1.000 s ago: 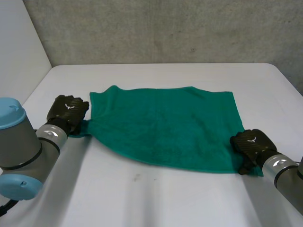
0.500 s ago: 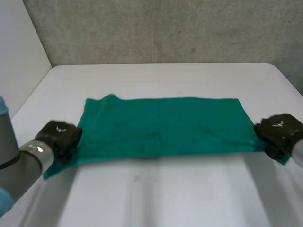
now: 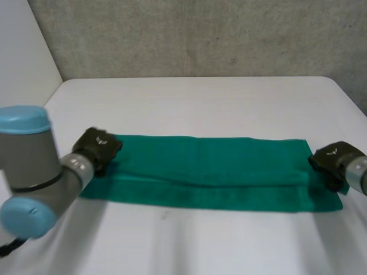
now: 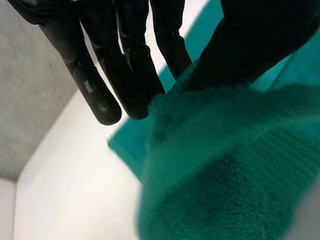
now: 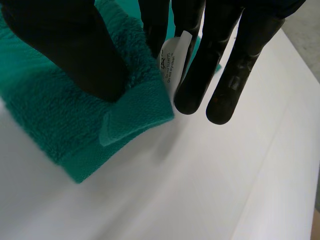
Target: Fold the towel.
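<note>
Left robot hand [image 3: 98, 146] pinches one short end of the soft green terry towel [image 3: 212, 172] between its thumb and straight fingers. The right robot hand [image 3: 334, 160] pinches the other short end the same way, with a small white label [image 5: 172, 57] poking out by its fingers. The towel lies across the white desk [image 3: 200, 97] as a long strip, one layer on top of the other, and a band of the bottom layer seems to peek out on the near side. Each hand holds an end so the top layer can land straight. I think the first fold is almost done, and letting go comes next.
</note>
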### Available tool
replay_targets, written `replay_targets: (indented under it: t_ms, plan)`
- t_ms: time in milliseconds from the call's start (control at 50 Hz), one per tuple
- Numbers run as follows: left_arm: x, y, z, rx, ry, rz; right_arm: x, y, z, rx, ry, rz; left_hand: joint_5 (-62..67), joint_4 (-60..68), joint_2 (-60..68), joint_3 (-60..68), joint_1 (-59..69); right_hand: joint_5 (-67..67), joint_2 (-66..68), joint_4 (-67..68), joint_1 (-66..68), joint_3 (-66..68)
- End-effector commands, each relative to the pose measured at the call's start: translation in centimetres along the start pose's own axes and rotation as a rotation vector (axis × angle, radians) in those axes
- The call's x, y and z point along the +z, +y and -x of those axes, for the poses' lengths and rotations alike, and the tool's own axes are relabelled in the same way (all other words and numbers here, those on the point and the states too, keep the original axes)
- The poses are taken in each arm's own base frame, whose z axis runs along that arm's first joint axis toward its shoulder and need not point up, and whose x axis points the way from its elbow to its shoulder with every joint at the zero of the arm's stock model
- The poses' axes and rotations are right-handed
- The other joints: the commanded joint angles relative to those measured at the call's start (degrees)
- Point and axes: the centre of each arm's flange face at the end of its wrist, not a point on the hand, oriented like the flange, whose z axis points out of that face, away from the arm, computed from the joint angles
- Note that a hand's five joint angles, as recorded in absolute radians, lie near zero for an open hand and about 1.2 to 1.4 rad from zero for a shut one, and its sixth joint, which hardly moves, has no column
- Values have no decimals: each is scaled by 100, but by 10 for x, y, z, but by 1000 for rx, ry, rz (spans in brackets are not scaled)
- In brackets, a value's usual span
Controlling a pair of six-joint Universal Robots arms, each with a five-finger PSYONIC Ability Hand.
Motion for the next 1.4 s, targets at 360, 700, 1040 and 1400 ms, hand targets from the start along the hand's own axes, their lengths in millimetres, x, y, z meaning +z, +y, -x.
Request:
replay_targets:
  t_ms: [360, 700, 1040, 1400]
  plan:
    - [96, -13, -9, 144, -192, -115, 88, -39, -15, 41, 154, -117, 319, 157, 140, 170, 611, -849, -870, -992, 247, -958]
    - [40, -59, 9, 65, -262, -258, 10, -76, -44, 227, 196, -291, -5679, -5841, -5858, -5829, -5387, -5668, -5689, -5810, -4572, -5777]
    - [32, -31, -6, 18, -194, -190, -17, -38, -39, 237, 164, -256, -5662, -5825, -5841, -5812, -5370, -2259, -2280, -2401, -1163, -2368]
    - [42, -23, -8, 19, -193, -173, 60, -50, -74, 316, 238, -236, -5662, -5825, -5841, -5812, -5370, -5668, -5689, -5810, -4572, -5777]
